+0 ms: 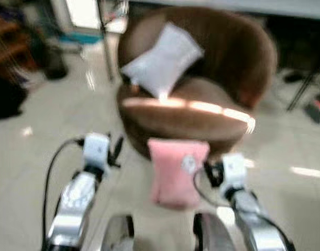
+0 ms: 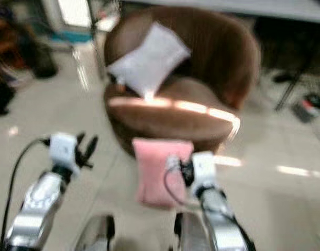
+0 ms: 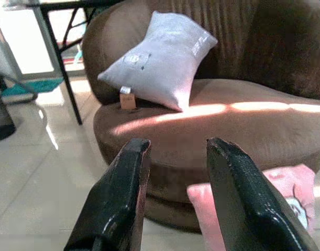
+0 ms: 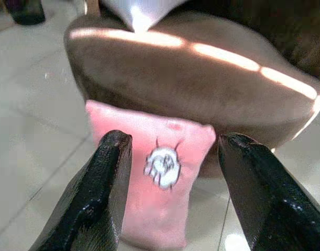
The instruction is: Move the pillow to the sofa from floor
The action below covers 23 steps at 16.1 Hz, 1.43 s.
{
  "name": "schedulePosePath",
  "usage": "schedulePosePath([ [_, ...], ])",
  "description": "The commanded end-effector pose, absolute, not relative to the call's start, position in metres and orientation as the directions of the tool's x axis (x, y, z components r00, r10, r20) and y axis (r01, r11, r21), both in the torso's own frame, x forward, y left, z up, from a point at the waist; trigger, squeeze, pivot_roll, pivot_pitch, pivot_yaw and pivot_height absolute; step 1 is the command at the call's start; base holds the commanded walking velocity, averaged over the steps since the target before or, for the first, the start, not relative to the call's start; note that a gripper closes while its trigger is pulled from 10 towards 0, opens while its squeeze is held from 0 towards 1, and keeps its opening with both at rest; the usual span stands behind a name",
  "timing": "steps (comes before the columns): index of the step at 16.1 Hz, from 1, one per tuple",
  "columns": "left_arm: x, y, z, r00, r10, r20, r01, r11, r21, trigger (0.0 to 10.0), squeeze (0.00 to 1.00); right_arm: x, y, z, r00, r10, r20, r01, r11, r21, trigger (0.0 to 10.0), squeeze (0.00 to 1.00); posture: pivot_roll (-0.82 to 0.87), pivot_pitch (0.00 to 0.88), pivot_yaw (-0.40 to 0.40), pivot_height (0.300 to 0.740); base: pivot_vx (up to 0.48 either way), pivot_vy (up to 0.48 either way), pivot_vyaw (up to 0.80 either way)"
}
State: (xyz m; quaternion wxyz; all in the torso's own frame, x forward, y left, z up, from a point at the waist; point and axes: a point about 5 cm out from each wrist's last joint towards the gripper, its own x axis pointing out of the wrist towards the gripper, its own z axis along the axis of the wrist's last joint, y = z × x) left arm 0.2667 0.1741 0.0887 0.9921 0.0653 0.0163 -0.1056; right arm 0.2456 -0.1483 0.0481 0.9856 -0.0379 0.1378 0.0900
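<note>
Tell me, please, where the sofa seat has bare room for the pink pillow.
The brown sofa seat is bare across its front and the robot's right, where the sunlit stripe runs. The back left is taken by the white pillow leaning on the backrest. The pink pillow stands on the floor against the sofa's front.

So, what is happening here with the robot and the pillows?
The robot stands facing a brown sofa. A pink pillow leans against the sofa's front, on the floor. The right pincer is open and aimed at it, not yet touching. The left pincer is open too, holding nothing. A white pillow already lies on the sofa seat.
</note>
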Motion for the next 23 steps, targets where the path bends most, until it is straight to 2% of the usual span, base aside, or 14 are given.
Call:
schedulePosePath([
  [1, 0.2705, 0.1662, 0.0928, 0.971, -0.236, -0.030, 0.238, 0.964, 0.117, 10.0, 0.00, 0.2469, -0.1575, 0.0495, 0.953, 0.141, -0.269, -0.165, 0.984, -0.069, 10.0, 0.00, -0.06, 0.016, 0.028, 0.616, 0.345, 0.000, 0.00],
  [12, 0.2683, 0.1665, 0.0908, 0.971, -0.236, -0.038, 0.239, 0.965, 0.106, 10.0, 0.00, 0.2505, -0.1510, 0.0505, 0.955, 0.139, -0.262, -0.165, 0.983, -0.078, 10.0, 0.00, -0.07, 0.032, 0.021, 0.616, 0.348, 0.000, 0.00],
  [23, 0.2689, 0.1641, 0.0896, 0.970, -0.239, -0.042, 0.242, 0.965, 0.099, 10.0, 0.00, 0.2522, -0.1560, 0.0562, 0.957, 0.138, -0.255, -0.165, 0.982, -0.087, 10.0, 0.00, -0.07, 0.030, 0.020, 0.616, 0.342, 0.000, 0.00],
])
